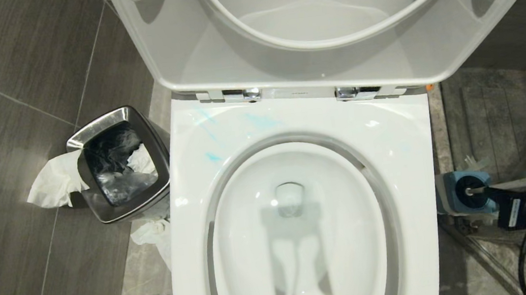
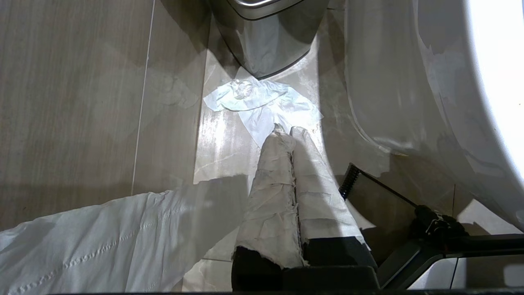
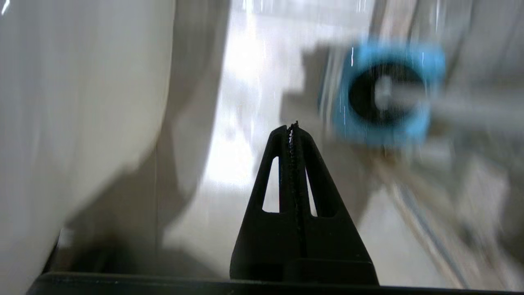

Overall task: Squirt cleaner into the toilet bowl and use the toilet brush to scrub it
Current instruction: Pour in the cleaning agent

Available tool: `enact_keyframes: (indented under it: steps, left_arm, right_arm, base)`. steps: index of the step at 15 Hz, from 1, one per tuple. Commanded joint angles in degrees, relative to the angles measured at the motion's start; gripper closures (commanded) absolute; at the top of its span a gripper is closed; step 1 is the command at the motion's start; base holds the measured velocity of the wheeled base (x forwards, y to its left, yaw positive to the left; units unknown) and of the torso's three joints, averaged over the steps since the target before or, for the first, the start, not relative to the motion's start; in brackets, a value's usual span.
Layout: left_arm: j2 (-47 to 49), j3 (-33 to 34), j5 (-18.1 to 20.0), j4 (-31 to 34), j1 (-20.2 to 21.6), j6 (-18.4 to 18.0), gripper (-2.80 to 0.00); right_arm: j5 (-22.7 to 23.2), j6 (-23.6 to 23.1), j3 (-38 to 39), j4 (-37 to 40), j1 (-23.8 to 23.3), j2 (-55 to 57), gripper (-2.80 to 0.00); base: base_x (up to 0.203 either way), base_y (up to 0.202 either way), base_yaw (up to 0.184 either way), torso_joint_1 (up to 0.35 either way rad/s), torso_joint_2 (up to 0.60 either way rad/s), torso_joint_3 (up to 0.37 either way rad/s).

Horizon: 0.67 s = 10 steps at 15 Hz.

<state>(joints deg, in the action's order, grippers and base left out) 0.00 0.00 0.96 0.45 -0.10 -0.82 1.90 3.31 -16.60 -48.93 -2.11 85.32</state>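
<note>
I have the right gripper (image 3: 293, 127) low beside the toilet, on its right, jaws pressed together and empty. The brush (image 1: 471, 191) stands in its blue holder (image 1: 447, 196) on the floor just ahead of that gripper; in the right wrist view I see the black bristle ring with the pale handle end in its middle. The left gripper (image 2: 291, 133), fingers wrapped in white paper, is also closed on nothing and hangs over the floor at the toilet's left, parked.

My step, as I judge it, is fetching the brush. To do it well I should open the jaws before closing in, line them up across the slim handle, grip it well above the holder, and lift straight so the holder stays put.

The bowl (image 1: 298, 242) lies open, seat and lid up, with thin teal smears of cleaner (image 1: 214, 157) on the back left of the rim. The floor is dark grey tile. A steel bin (image 1: 119, 164) stands left of the toilet, with crumpled tissue (image 1: 51, 184) beside it.
</note>
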Motion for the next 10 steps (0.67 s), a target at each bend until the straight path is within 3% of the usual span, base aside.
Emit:
enact_keyframes:
  steps: [1, 3, 5, 10]
  left_arm:
    - [0.09, 0.09, 0.01, -0.01, 0.01, 0.03, 0.0]
    - [0.09, 0.1, 0.0, -0.01, 0.01, 0.03, 0.0]
    - [0.09, 0.18, 0.08, -0.01, 0.01, 0.03, 0.0]
    - [0.09, 0.17, 0.0, -0.01, 0.01, 0.03, 0.0]
  right_arm:
    - [0.65, 0.13, 1.15, -20.52, -1.49, 14.8, 0.0]
    - [1.56, 0.05, 1.33, -31.33, -2.97, 23.75, 0.0]
    - [2.92, -0.5, 0.4, -36.39, -4.64, 31.39, 0.0]
    - [4.91, -1.44, -7.72, -38.72, -7.75, 37.48, 0.0]
  base:
    - [0.0, 0.0, 0.0, 0.0, 0.0, 0.0]
    - [0.0, 0.0, 0.0, 0.0, 0.0, 0.0]
    - [0.0, 0.0, 0.0, 0.0, 0.0, 0.0]
    - [0.0, 0.0, 0.0, 0.0, 0.0, 0.0]
